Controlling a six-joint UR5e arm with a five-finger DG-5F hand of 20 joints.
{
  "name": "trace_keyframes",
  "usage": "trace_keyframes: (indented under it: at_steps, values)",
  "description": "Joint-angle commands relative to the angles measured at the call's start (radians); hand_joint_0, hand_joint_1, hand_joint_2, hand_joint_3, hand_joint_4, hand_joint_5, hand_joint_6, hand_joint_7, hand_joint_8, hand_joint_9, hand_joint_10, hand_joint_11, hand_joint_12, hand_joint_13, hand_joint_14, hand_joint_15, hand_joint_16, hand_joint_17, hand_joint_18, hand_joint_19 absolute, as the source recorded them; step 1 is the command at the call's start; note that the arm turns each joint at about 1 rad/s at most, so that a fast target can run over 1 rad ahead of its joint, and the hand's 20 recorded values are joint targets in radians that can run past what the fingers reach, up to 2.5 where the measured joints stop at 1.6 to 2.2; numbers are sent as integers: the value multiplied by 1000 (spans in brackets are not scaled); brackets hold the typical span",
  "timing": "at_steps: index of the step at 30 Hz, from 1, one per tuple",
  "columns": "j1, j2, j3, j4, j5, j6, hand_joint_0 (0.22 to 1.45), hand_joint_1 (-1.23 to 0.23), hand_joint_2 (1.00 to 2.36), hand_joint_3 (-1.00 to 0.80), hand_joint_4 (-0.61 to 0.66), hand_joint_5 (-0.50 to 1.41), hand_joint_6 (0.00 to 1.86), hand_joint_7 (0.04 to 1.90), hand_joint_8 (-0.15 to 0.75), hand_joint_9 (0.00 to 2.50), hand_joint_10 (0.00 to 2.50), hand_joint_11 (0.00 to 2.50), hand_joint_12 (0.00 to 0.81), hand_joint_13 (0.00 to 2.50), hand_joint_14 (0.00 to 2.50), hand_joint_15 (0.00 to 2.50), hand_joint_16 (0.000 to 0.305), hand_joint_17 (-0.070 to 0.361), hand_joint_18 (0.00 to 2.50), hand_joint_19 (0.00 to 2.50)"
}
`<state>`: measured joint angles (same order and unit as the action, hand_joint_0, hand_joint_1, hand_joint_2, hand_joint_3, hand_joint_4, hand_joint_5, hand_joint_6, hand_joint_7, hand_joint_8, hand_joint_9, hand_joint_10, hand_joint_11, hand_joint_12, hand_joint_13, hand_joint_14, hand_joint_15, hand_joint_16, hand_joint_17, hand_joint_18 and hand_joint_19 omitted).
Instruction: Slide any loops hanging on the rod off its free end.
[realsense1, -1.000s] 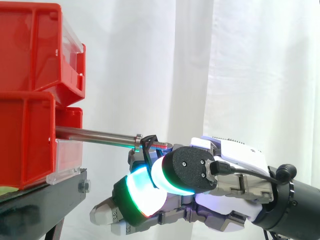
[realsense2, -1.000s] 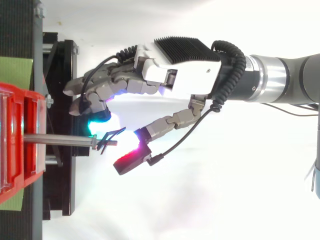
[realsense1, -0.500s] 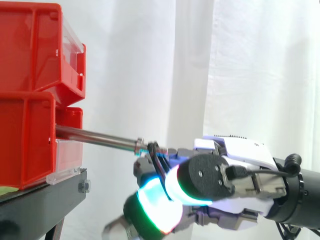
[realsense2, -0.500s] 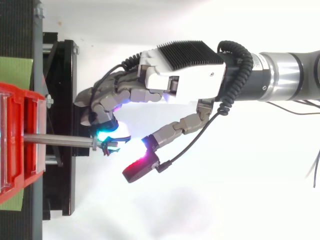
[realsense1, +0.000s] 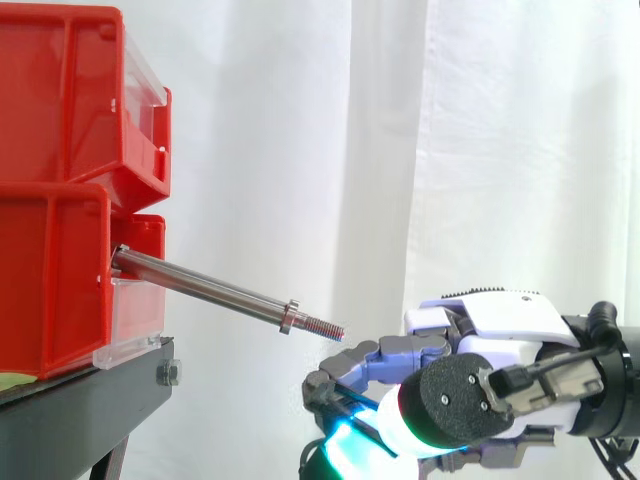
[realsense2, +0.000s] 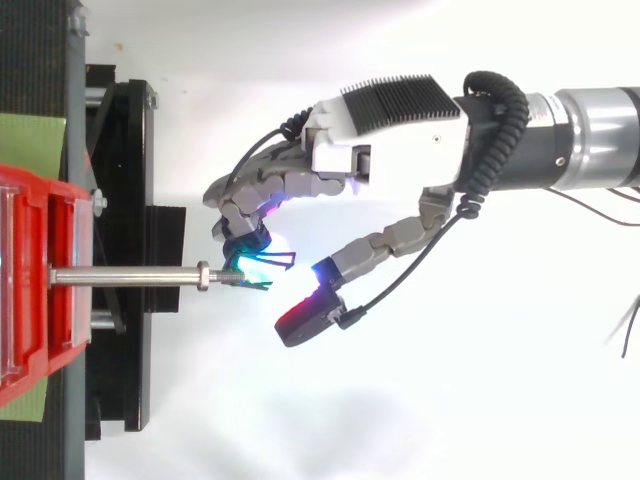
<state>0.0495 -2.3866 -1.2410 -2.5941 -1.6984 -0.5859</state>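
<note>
Side view | hand (realsense1: 480, 330): fingers curled, hooking the loop (realsense2: 266, 270) at their tips, thumb apart | loop: off the rod (realsense1: 200, 288), just past and below its free end | bins (realsense1: 60, 200): behind | step: removal looks done; next you should carry the loop clear and release.

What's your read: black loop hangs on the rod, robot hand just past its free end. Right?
No: the black loop is off the rod, hooked on the robot hand's curled fingers; the side view shows the rod bare. The rest holds.
</note>
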Motion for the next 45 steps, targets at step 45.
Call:
trace_keyframes:
  at_steps: [45]
  values:
    - [-17, 63, 0, -359, 45, 350, 565, -582, 1010, -399, 220, -170, 755, 1408, 338, 706, 6, 164, 351, 525, 0, 0, 48, 108, 509, 62]
